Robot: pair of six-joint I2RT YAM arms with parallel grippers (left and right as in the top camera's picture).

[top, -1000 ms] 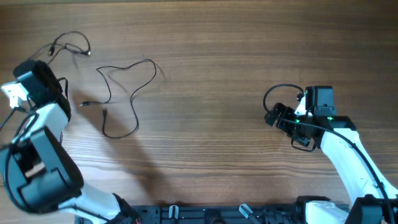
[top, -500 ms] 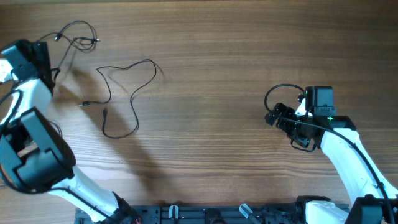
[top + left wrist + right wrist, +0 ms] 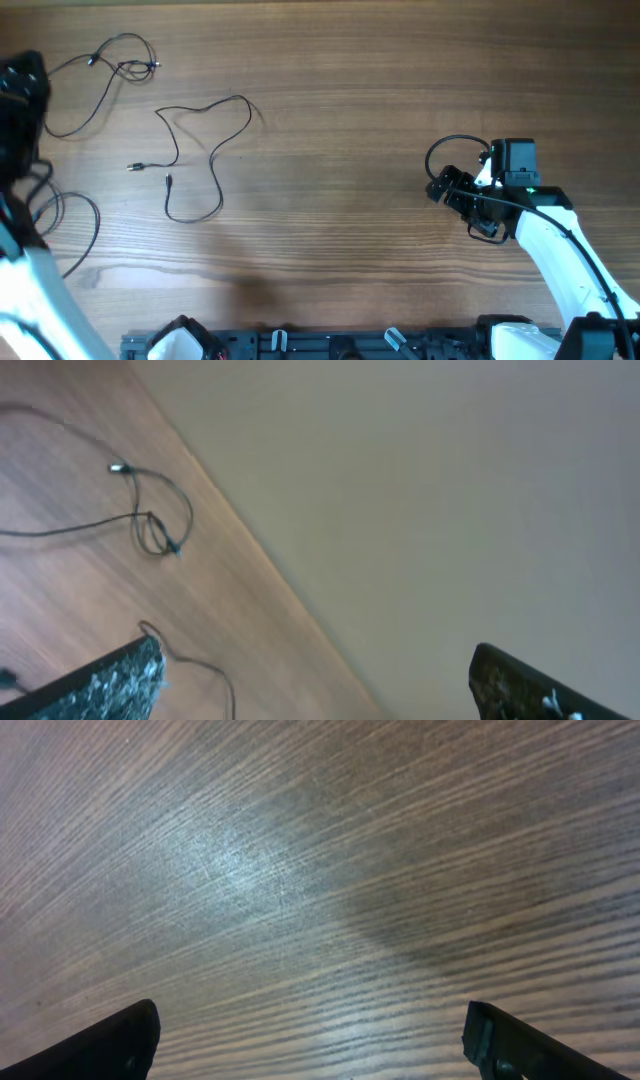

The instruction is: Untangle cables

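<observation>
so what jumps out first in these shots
Three thin black cords lie apart on the left of the wooden table: a looped cable at the overhead view's top left, a sprawling cable below and right of it, and a third beside the left arm. Across the table, the right pincer hangs open over bare wood.

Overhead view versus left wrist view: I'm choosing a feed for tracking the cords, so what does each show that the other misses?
Only overhead: the white-and-black right arm and the whole thin black cable looped mid-left, plug ends included. Only left wrist: the left arm's black fingers, spread wide with nothing between, and a plain beige surface beyond the table edge. Both: the thin black cable coiled near the far-left corner and the brown wooden table.
</observation>
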